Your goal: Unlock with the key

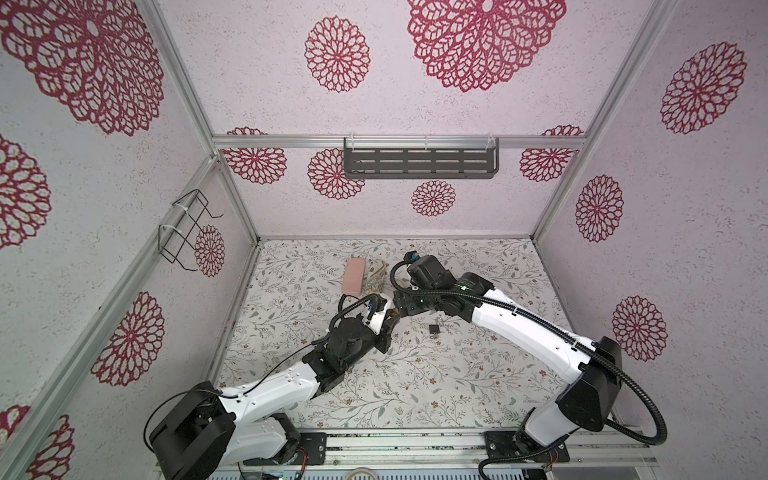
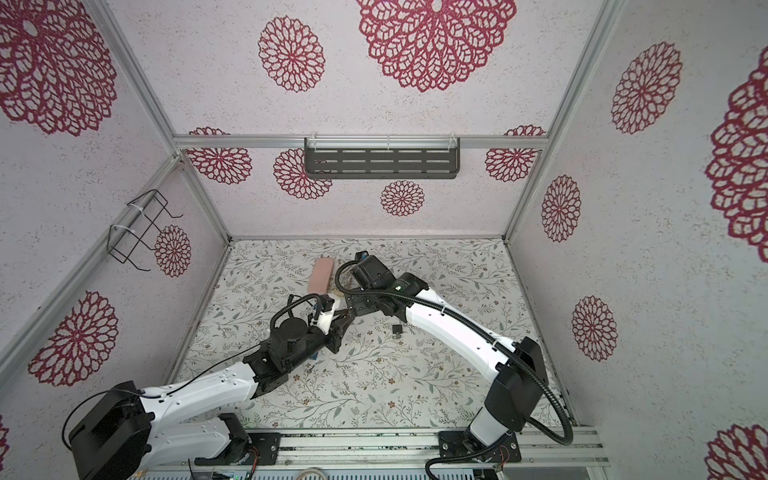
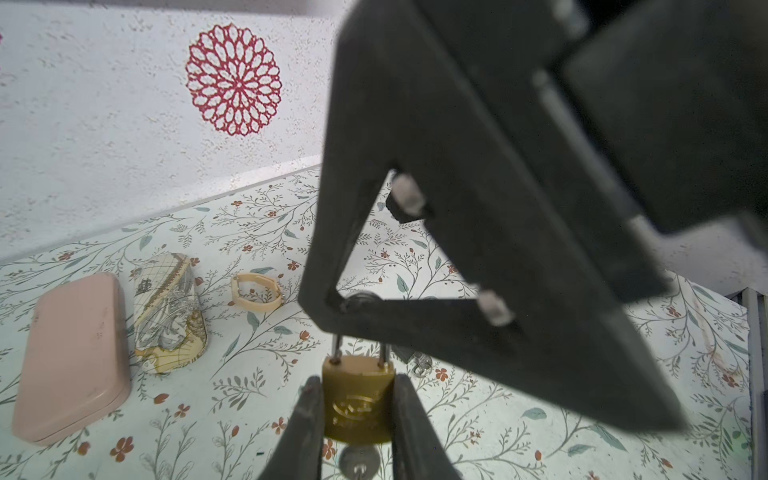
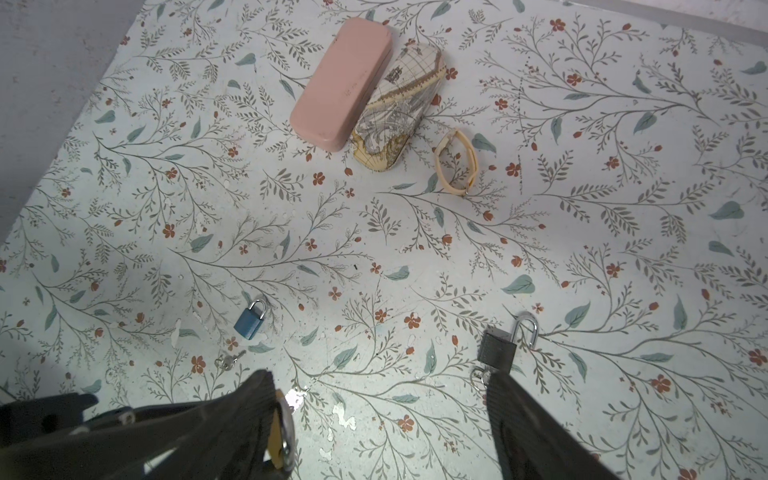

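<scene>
Left end effector (image 3: 357, 382) clenched on brass padlock (image 3: 358, 409), held above worktop (image 4: 582, 208). Key (image 3: 357, 461) apparently seated in keyhole. Right end effector (image 4: 380, 378) released, jaws wide beside padlock. Step judged: right end effector backing away from padlock. Next move: draw right end effector clear, then open left.

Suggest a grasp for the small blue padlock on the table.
I'd take the small blue padlock by its rectangular body, from above, closing across the side edges: it lies flat, and the thin closed shackle offers little hold.

Three padlocks (image 3: 358, 401) (image 4: 250, 320) (image 4: 498, 353), two cases (image 4: 340, 83) (image 4: 399, 108), one strap (image 4: 456, 162).
</scene>
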